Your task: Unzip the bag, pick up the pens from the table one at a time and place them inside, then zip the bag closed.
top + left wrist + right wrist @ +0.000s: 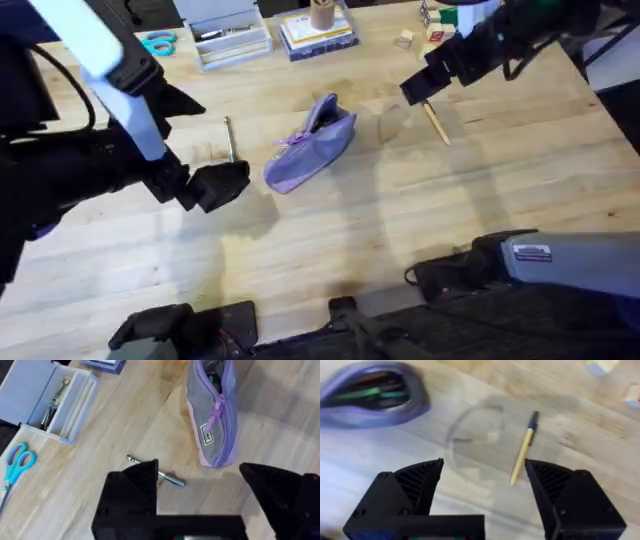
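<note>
The bag (pixel 312 146) lay mid-bench (pixel 420 215) with its mouth gaping toward the right arm, so unzipping was judged complete; dark and green items showed inside. Both pens remained outside. The silvery pen (pixel 156 472) lay just beside the bag on the left arm's side, with the left gripper (pixel 210 491) above it, fingers spread. The yellow pen (pixel 523 449) lay on the bag's other side, beneath the right gripper (pixel 485 477), fingers likewise spread and empty. Outstanding: both pen placements and the zip closure.
</note>
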Motion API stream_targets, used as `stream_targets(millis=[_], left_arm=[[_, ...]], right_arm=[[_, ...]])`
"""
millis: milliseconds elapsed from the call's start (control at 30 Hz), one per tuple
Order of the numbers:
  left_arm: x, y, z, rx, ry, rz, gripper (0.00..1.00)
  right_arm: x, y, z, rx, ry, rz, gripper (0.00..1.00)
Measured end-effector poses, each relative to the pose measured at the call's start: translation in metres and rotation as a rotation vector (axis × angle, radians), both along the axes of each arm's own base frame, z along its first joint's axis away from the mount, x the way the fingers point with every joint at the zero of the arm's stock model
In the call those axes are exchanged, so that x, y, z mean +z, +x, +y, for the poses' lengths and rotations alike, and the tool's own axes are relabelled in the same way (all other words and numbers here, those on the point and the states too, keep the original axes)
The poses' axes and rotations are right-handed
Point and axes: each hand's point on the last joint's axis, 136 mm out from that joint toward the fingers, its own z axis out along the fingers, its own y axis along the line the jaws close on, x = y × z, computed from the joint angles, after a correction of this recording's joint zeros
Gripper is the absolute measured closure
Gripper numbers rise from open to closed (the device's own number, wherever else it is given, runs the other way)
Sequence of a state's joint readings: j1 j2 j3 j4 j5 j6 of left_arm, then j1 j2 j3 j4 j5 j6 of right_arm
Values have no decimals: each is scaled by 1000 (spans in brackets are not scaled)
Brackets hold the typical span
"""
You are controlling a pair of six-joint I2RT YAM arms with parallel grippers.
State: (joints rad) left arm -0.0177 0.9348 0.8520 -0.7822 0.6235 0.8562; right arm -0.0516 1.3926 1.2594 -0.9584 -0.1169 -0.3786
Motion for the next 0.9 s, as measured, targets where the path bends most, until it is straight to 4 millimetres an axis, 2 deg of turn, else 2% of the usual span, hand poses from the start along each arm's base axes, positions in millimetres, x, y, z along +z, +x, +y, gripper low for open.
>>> stream_targets(millis=[567,900], left_arm=[[0,0,0,0,0,1,7],[-1,-1,0,0,0,7,8]], right_arm=[[-84,16,-42,-118,-52,217,3],[-116,13,-62,-205,-35,295,3]])
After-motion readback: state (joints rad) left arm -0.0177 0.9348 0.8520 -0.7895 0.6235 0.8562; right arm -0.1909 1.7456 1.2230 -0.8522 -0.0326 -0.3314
